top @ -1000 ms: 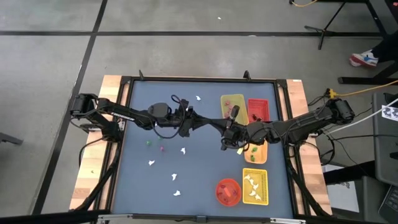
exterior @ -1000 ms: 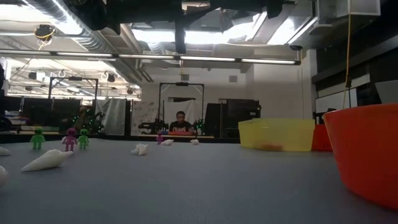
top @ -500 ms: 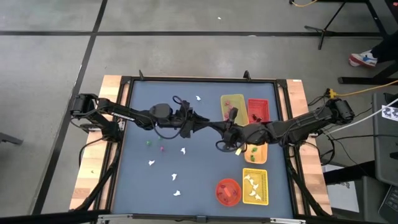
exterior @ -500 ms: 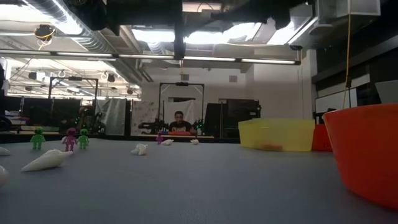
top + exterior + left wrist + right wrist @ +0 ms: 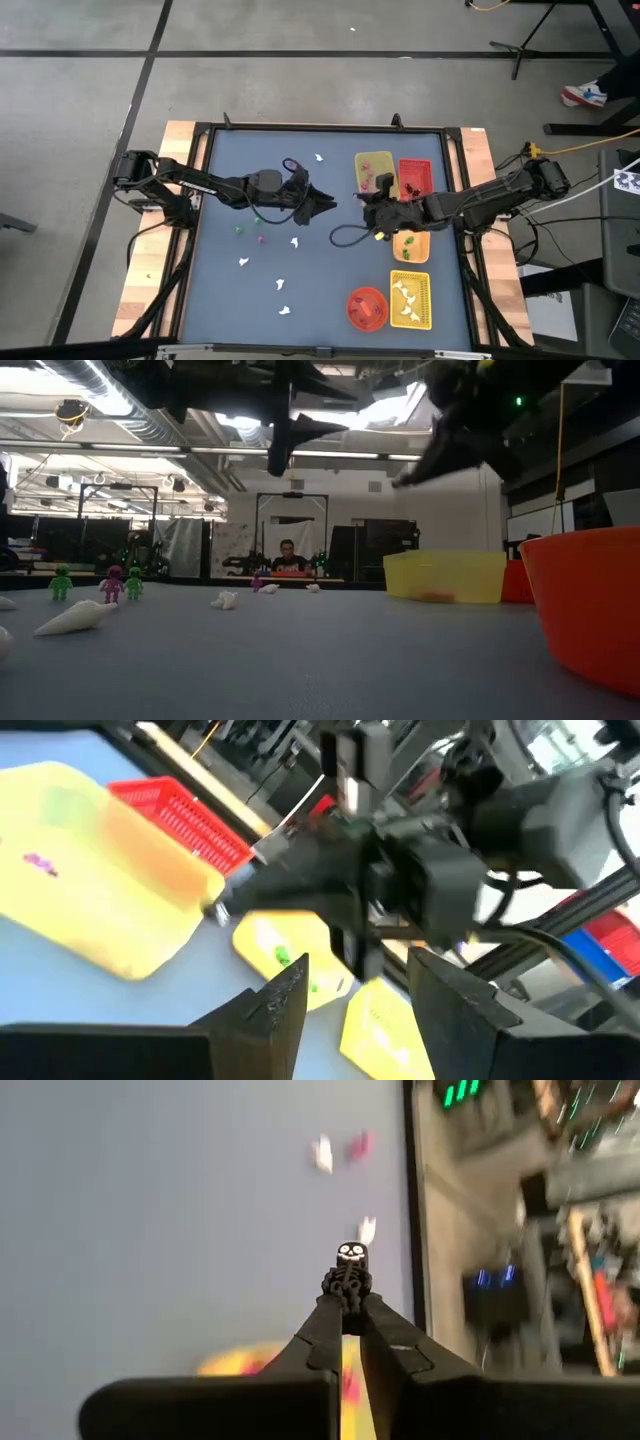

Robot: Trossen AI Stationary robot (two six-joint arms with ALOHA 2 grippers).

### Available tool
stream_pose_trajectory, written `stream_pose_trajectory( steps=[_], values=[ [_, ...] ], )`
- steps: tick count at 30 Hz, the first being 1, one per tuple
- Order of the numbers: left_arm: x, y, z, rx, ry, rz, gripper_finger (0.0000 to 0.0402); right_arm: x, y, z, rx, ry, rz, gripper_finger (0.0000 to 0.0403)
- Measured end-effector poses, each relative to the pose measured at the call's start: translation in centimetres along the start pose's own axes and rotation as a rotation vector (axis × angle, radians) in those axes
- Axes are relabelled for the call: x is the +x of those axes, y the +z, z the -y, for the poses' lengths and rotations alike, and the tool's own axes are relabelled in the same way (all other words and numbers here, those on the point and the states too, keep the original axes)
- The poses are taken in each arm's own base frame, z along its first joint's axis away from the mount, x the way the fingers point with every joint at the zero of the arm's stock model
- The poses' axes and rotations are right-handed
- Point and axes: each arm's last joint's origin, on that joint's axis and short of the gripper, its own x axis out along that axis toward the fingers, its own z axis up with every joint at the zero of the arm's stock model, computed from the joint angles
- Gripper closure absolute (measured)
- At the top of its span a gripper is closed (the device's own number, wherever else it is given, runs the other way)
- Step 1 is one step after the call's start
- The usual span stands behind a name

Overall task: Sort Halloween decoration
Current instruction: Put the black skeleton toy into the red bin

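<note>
Trays sat right of both grippers: a yellow tray with pink bits, a red tray, an orange tray holding a green piece, and a yellow basket of white ghosts beside the red-orange bowl. Left gripper hung released, nothing between its fingers. Right gripper was clenched on a dark skeleton figure at its fingertips. Loose white ghost pieces lay on the mat left of it.
</note>
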Motion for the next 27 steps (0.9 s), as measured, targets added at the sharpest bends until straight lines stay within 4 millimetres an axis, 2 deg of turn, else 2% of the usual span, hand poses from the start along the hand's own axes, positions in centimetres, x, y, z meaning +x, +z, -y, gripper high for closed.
stream_pose_trajectory(
  steps=[8, 14, 27],
  values=[
    [0.0, -0.3, -0.3, 0.001, 0.034, -0.035, 0.0246, 1.8, -3.9, 2.0, 0.091, 0.002, -0.311, 0.0384],
    [0.0, -0.4, -0.4, 0.001, 0.043, -0.044, 0.0246, 2.6, -6.2, 3.3, 0.157, 0.038, -0.471, 0.0384],
    [0.0, -0.4, -0.4, 0.001, 0.042, -0.044, 0.0246, 2.2, -9.5, 4.5, 0.218, 0.057, -0.749, 0.0384]
  ],
)
